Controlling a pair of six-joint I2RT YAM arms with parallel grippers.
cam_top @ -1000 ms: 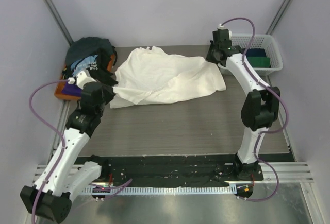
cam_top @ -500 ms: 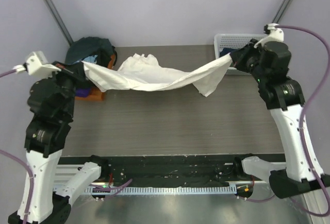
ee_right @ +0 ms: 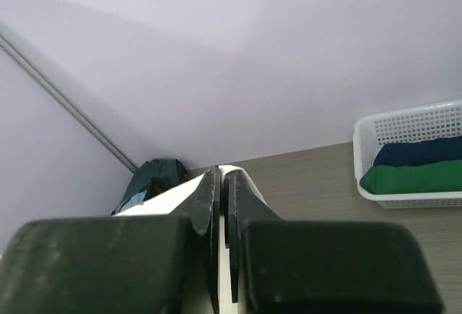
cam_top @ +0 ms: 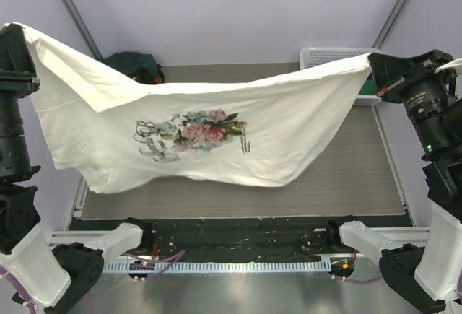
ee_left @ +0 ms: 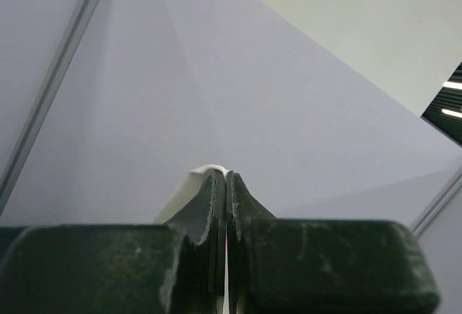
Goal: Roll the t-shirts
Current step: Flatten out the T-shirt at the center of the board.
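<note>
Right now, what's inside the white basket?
The white lattice basket holds a navy cloth bundle and a green cloth bundle side by side. Its right end runs out of frame, and the floor beneath the bundles is covered.

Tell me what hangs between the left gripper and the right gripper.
The cream-white floral t-shirt spans the gap, pinched by the left gripper at one end and the right gripper at the other, seen in the top external view.

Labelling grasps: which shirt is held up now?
The white floral-print shirt, stretched in the air between the left tool and right tool; the dark shirts lie heaped back left.
</note>
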